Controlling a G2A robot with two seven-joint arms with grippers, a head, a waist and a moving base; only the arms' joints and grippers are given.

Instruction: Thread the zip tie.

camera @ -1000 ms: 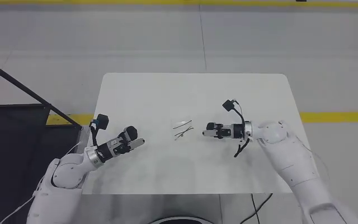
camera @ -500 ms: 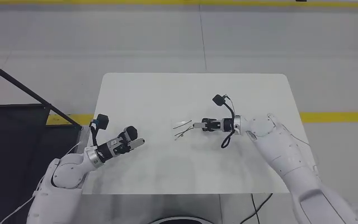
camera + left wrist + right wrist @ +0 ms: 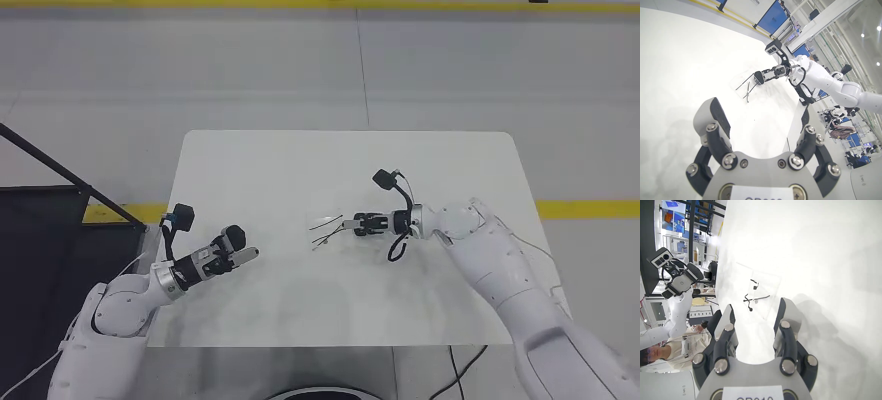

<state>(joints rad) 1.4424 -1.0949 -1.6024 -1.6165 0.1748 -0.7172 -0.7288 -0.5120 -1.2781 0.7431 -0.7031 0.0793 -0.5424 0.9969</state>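
Note:
Thin black zip ties lie on a small clear plastic sheet near the middle of the white table. My right gripper is open, well above the table, with its fingertips over the sheet's right edge and nothing between them. In the right wrist view the zip ties lie just beyond the open right gripper. My left gripper is open and holds nothing, well to the left of the ties. The left wrist view has the zip ties far past the left gripper.
The table's front edge lies close to both arms. Bare tabletop surrounds the sheet on all sides. A black frame stands off the table's left side.
My right gripper has moved left across the table up to the sheet with the zip ties. The left arm has kept still.

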